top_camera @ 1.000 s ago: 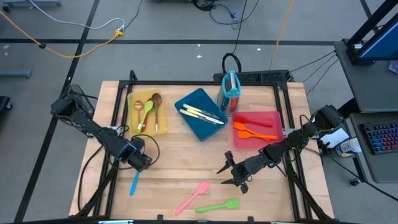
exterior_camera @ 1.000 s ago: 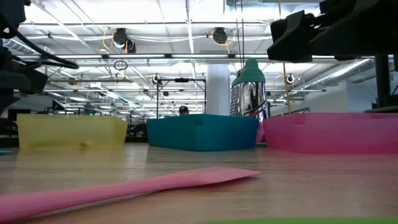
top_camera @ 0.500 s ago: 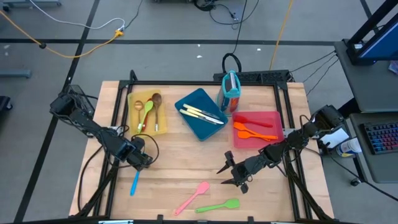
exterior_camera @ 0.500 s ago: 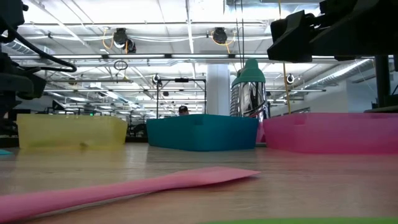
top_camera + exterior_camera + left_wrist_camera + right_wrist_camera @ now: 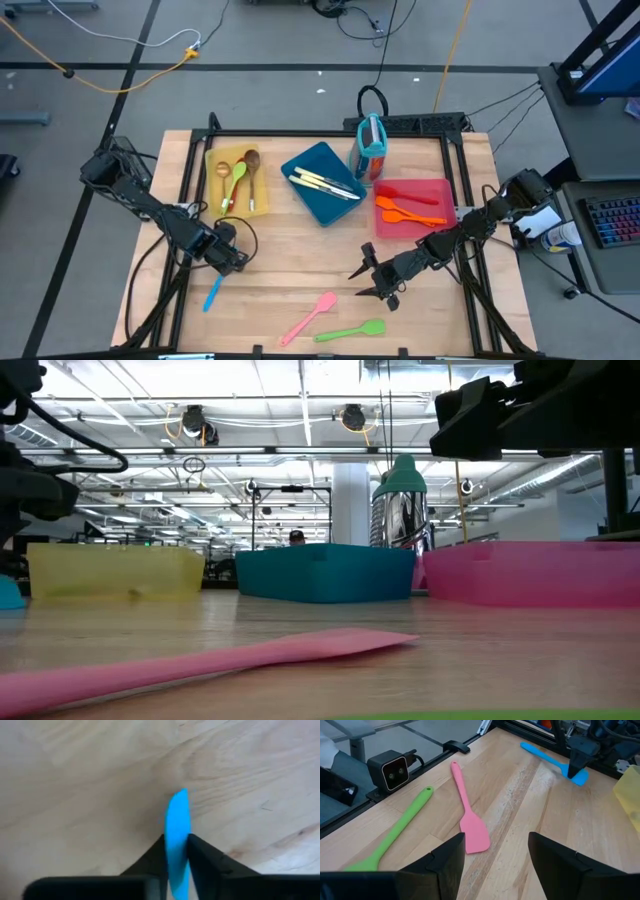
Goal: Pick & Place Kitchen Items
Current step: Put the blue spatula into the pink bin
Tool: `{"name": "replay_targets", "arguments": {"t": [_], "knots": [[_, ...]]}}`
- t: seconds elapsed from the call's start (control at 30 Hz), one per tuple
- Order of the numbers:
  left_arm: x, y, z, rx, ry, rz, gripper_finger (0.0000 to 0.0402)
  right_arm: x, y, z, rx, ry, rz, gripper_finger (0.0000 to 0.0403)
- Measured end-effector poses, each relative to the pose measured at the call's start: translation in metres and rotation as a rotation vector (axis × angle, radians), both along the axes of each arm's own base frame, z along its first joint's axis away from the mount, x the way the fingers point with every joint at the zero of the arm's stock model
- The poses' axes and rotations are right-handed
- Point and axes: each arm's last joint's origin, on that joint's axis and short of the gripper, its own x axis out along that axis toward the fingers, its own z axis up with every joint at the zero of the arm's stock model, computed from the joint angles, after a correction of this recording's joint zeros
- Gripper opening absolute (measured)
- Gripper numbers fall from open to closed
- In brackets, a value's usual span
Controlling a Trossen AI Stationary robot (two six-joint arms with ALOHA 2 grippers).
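A blue utensil (image 5: 211, 294) lies near the table's left front, and my left gripper (image 5: 226, 262) is shut on it from above. The left wrist view shows the blue strip (image 5: 178, 815) between the two dark fingers. My right gripper (image 5: 362, 280) hangs open over bare wood right of centre, touching nothing. Just ahead of it a pink spatula (image 5: 467, 815) and a green spoon (image 5: 395, 832) lie flat on the table, toward the near edge. My left gripper pinches the blue utensil between its two fingers (image 5: 205, 855), close to the broad end (image 5: 580, 777). The fingers point down and lie across it. The slim handle (image 5: 535, 750) stretches away toward the near edge; I cannot tell whether it rests on the wood.
At the back stand a yellow tray (image 5: 256, 205) with a green and two wooden spoons, a blue tray (image 5: 325, 212) with cream-handled knives, and a red tray (image 5: 430, 190) with orange and red utensils. A teal holder (image 5: 371, 148) rises behind them. Bare wood lies between the arms.
The blue utensil's free end has swung a little toward the table's left edge, while the end under my left gripper has stayed put. In the low view its blue end now shows higher at the picture's left edge.
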Motion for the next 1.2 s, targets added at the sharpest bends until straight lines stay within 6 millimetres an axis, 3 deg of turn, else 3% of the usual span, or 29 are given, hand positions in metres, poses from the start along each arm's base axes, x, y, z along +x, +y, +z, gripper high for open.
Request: {"name": "replay_targets", "arguments": {"t": [0.13, 0.33, 0.57, 0.93, 1.07, 1.2], "knots": [[0.002, -0.001, 0.001, 0.001, -0.021, 0.001, 0.0021, 0.000, 0.000, 0.000, 0.000, 0.000, 0.000, 0.0210], [0.017, -0.007, 0.018, 0.070, -0.131, -0.028, 0.0026, 0.001, -0.001, 0.001, -0.001, -0.011, -0.001, 0.0210], [0.050, -0.014, 0.069, 0.366, -0.438, -0.167, 0.0020, 0.011, -0.014, 0.010, 0.062, -0.097, -0.069, 0.0210], [0.106, -0.012, 0.139, 0.853, -0.861, -0.514, 0.0023, 0.031, -0.056, 0.032, 0.271, -0.279, -0.254, 0.0210], [0.121, -0.005, 0.154, 0.987, -0.978, -0.673, 0.0020, 0.035, -0.071, 0.037, 0.321, -0.324, -0.307, 0.0210], [0.136, 0.004, 0.163, 1.014, -1.131, -0.777, 0.0023, 0.038, -0.083, 0.043, 0.338, -0.386, -0.337, 0.0210]]}}
